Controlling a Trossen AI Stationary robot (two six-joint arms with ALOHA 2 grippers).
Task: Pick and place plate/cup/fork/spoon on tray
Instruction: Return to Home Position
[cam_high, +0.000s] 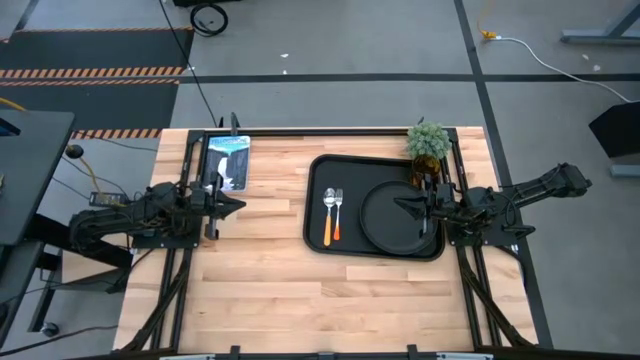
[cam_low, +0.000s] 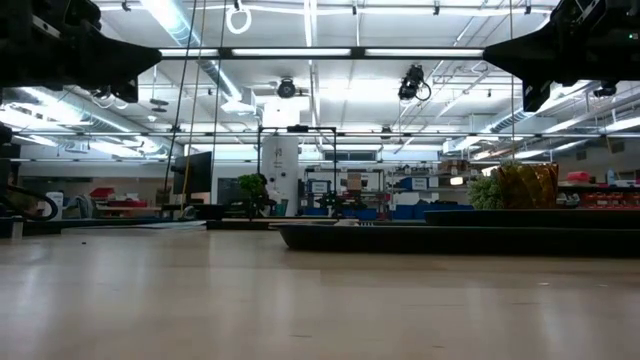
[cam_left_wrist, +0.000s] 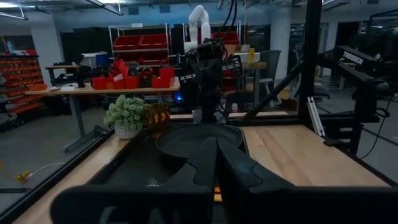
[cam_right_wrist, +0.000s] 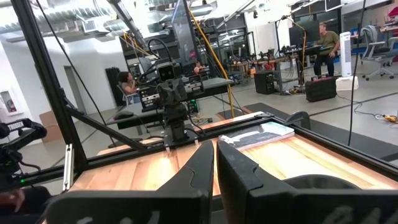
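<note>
The black tray (cam_high: 318, 170) lies on the table's right half. On it lie the round black plate (cam_high: 385, 220) and, to its left, the spoon (cam_high: 327, 218) and the fork (cam_high: 338, 215), side by side with their orange handles toward the near edge. The amber cup (cam_low: 528, 185) stands at the tray's far right corner beside the green plant (cam_high: 428, 140). My right gripper (cam_high: 400, 205) is shut and empty, held above the plate's middle. My left gripper (cam_high: 238, 206) is shut and empty above the table's left half, pointing at the tray.
A printed booklet (cam_high: 228, 162) lies at the far left of the table, just beyond my left gripper. The plant stands at the tray's far right corner. Black frame rails run along the table's left, right and far edges. Bare wood lies between my left gripper and the tray.
</note>
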